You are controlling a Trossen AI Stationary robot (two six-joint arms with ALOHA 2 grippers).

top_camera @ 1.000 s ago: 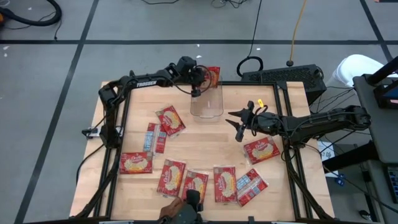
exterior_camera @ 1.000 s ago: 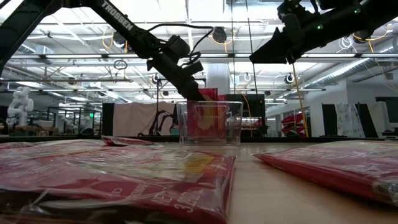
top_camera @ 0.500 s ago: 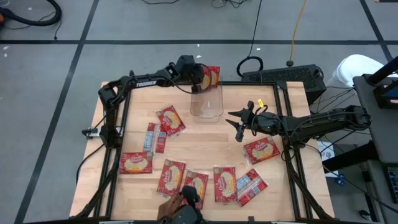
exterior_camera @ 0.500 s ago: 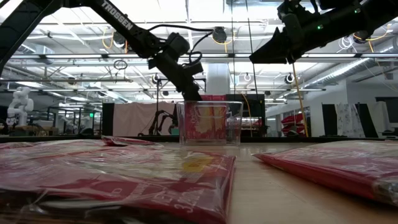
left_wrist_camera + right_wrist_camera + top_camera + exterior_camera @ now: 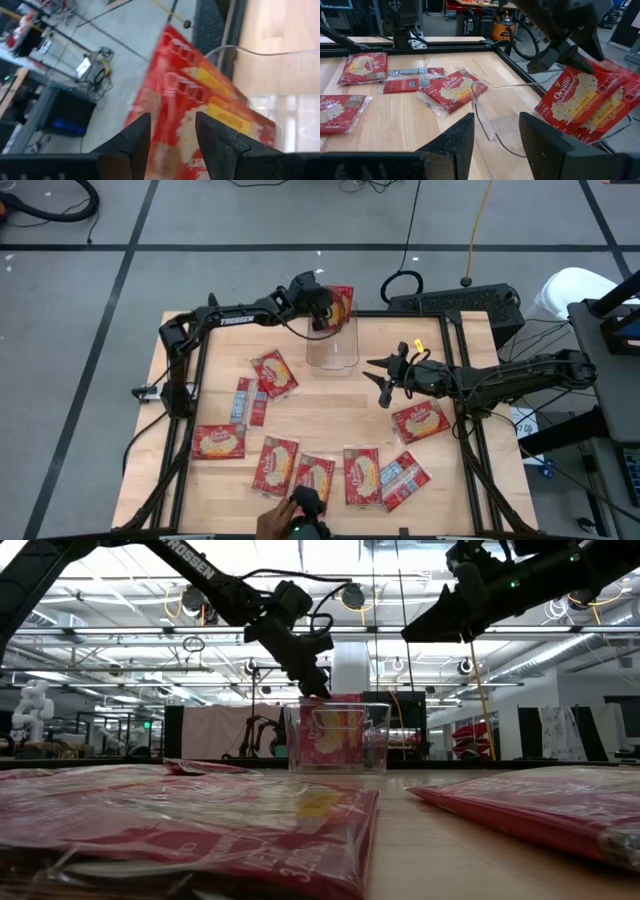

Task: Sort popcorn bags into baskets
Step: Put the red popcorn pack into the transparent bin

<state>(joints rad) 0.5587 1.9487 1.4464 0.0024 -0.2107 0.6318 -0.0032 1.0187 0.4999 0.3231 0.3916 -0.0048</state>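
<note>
Left gripper (image 5: 322, 317) is at the far edge of the surface (image 5: 330, 405), just above the rim of the clear bin (image 5: 333, 348). Its fingers (image 5: 131, 142) are apart, with a red popcorn bag (image 5: 200, 105) showing in the gap; can't tell whether they touch it. In the right wrist view the fingers sit at the bag's top edge (image 5: 582, 95). That bag stands tilted in the bin, leaning over the far rim (image 5: 340, 305); the low view shows it upright inside the clear walls (image 5: 335, 735).

Right gripper (image 5: 384, 385) hovers mid-surface, near the bin on its right side, fingers (image 5: 455, 137) apart, holding nothing.

Other bags lie flat on the surface:
- one just left of the bin (image 5: 273, 374)
- a silvery-sided one beside it (image 5: 248, 400)
- one at the left (image 5: 219, 441)
- a row along the near edge (image 5: 276, 464), (image 5: 314, 476), (image 5: 361, 475), (image 5: 403, 479)
- one near the right arm (image 5: 419, 421)

A person's hand (image 5: 272, 523) shows at the near edge, next to a dark object I can't identify.
</note>
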